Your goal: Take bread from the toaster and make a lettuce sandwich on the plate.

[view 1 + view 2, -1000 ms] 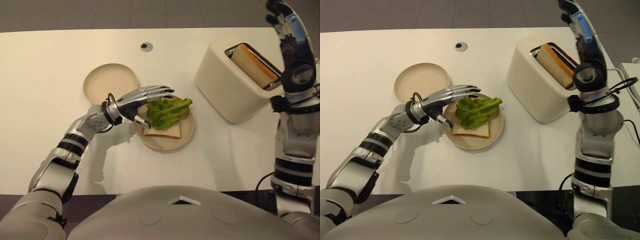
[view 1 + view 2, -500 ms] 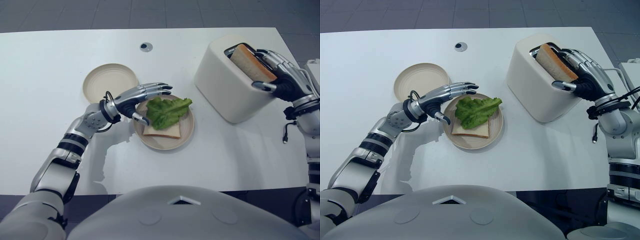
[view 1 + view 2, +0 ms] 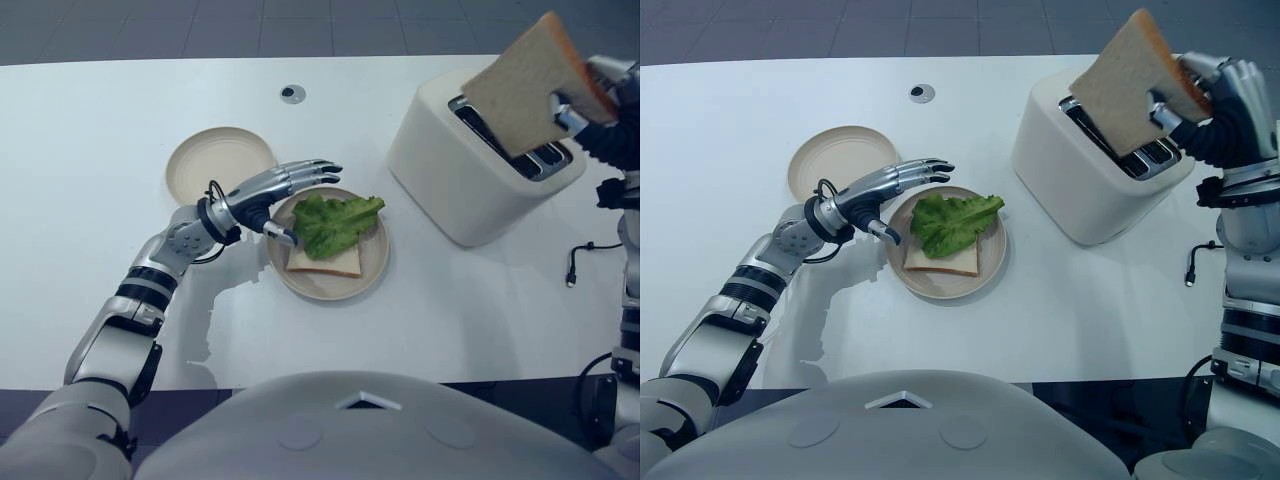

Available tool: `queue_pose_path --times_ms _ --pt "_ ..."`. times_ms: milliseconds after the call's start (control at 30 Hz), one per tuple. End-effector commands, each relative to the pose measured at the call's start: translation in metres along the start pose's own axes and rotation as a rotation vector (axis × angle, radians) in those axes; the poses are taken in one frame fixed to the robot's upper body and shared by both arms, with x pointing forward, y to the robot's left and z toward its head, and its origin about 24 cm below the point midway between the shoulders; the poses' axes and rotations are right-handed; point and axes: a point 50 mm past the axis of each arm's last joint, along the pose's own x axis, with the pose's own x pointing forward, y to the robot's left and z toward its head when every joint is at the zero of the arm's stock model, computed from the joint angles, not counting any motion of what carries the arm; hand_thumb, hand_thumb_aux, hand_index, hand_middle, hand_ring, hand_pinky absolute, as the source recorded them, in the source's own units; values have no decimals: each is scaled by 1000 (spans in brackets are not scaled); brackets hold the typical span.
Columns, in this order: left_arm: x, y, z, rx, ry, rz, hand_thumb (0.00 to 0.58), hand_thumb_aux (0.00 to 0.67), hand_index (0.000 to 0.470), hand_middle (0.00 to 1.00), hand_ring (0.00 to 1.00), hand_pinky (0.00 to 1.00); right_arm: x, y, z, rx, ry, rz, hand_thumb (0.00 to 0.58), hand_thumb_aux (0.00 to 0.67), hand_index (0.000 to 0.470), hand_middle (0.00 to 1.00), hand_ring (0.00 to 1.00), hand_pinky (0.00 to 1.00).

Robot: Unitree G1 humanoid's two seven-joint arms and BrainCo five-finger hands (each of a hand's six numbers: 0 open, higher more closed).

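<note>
My right hand is shut on a slice of bread, holding it tilted in the air above the cream toaster, whose slots look dark. On the beige plate lies another bread slice with a green lettuce leaf on top. My left hand hovers open just left of the plate, fingers stretched toward the lettuce without touching it.
A second, bare beige plate sits behind my left hand. A small round dark fitting is set in the white table at the back. A black cable lies near the table's right edge.
My right hand came down onto the bread in the toaster, closed on it and lifted it clear of the slot. The left hand stayed in place beside the plate.
</note>
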Motion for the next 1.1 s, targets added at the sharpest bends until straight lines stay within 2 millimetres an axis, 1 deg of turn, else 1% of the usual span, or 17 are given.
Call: queue_pose_path --times_ms 33,100,200,233,300,400,467,533,600,667,733,800,933,1100 --pt "-4 13 -3 -28 -11 96 0 0 0 0 0 0 5 -12 23 148 -149 -112 580 670 470 1000 1000 1000" --pt "-8 27 -4 -84 -37 221 0 0 0 0 0 0 5 -11 39 264 -240 -118 580 670 470 1000 1000 1000" --pt "-15 47 -6 -157 -66 363 0 0 0 0 0 0 4 7 54 456 -294 2 580 670 470 1000 1000 1000" --pt "-17 53 -4 -188 -91 400 0 0 0 0 0 0 3 18 60 519 -302 73 580 670 470 1000 1000 1000" --pt "-23 62 -1 -249 -144 460 0 0 0 0 0 0 2 45 66 637 -275 230 580 670 470 1000 1000 1000" --pt "-28 69 -1 -332 -196 501 0 0 0 0 0 0 -6 95 76 725 -195 503 580 670 470 1000 1000 1000" --pt "-29 70 0 -367 -229 495 0 0 0 0 0 0 -14 120 84 753 -165 653 580 670 470 1000 1000 1000" --pt "-27 68 2 -373 -247 472 0 0 0 0 0 0 -23 137 90 760 -148 765 580 670 470 1000 1000 1000" --pt "-26 64 5 -382 -264 434 0 0 0 0 0 0 -28 149 94 757 -135 856 580 670 470 1000 1000 1000" --pt "-26 59 8 -395 -282 388 0 0 0 0 0 0 -30 159 94 746 -121 925 580 670 470 1000 1000 1000" --pt "-25 49 10 -396 -278 313 0 0 0 0 0 0 -29 165 91 737 -109 974 580 670 470 1000 1000 1000" --pt "-23 39 10 -403 -264 238 0 0 0 0 0 0 -25 171 89 707 -104 992 580 670 470 1000 1000 1000" --pt "-20 25 13 -417 -262 137 0 0 0 0 0 0 -23 184 90 630 -105 1001 580 670 470 1000 1000 1000" --pt "-19 18 13 -420 -253 90 0 0 0 0 0 0 -26 201 94 584 -105 1019 580 670 470 1000 1000 1000"
